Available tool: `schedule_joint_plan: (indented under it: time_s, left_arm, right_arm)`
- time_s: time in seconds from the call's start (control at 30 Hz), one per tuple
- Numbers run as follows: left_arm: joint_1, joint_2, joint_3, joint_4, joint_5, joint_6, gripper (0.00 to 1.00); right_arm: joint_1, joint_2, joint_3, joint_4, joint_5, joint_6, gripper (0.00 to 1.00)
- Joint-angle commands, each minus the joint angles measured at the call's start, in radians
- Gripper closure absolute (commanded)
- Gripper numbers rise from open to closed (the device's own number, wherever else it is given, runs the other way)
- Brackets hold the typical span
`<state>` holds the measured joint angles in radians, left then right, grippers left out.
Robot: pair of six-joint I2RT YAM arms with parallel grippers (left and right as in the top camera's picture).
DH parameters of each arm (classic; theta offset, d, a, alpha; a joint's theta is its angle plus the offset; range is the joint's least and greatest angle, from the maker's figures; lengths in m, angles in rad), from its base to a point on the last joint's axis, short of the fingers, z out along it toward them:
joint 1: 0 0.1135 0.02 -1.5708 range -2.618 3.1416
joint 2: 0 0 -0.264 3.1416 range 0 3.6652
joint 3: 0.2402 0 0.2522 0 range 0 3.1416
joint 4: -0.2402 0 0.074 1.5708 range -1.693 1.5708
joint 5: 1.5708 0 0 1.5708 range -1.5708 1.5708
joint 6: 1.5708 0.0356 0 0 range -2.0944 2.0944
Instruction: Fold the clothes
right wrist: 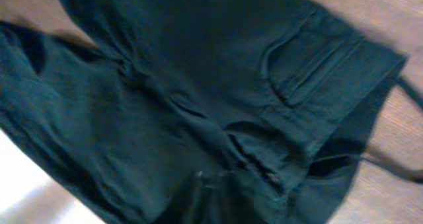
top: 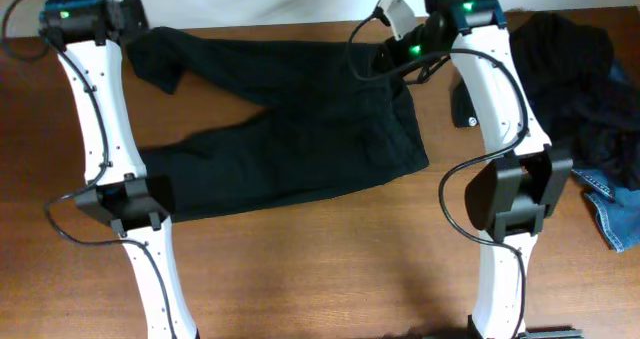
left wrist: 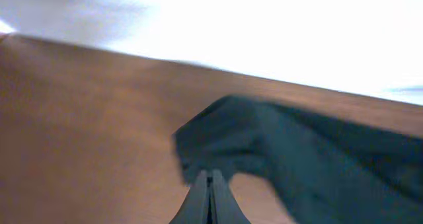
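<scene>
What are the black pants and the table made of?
The black pants look like soft, matte woven cloth, maybe cotton twill: they lie limp with wrinkles, and the right wrist view shows a stitched pocket. The table looks like brown wood or a wood-look top: faint grain lines, slight sheen.

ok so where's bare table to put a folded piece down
Biggest bare patch: front of the table, between the left arm and right arm, below the black trousers. Another strip left of the left arm. Crowded: the back, under the trousers, and the right edge with the dark clothes pile and blue denim.
</scene>
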<state>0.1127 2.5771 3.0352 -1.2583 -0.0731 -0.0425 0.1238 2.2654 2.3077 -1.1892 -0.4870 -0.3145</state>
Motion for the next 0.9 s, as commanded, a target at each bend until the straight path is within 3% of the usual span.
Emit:
schedule_joint_plan:
  time_s: [0.0,0.37,0.47,0.63,0.87]
  left_arm:
    - [-0.029,0.012,0.003,0.034,0.062,0.040,1.00]
    - [-0.031,0.120,0.003,0.075,0.002,0.058,0.99]
    - [-0.032,0.116,0.004,-0.026,0.006,0.051,0.99]
    - [-0.025,0.113,0.004,-0.398,0.118,-0.063,1.00]
    - [-0.021,0.132,0.001,-0.418,0.145,-0.056,0.99]
  right_arm:
    - [0.006,-0.034,0.014,-0.009,0.002,-0.002,0.96]
    - [0.007,-0.034,0.005,-0.046,0.002,-0.002,0.96]
    - [0.008,-0.034,-0.004,-0.052,0.002,-0.002,0.96]
    - [0.008,-0.034,-0.004,-0.068,0.002,-0.002,0.96]
    - [0.008,-0.034,-0.004,-0.089,0.002,0.018,0.96]
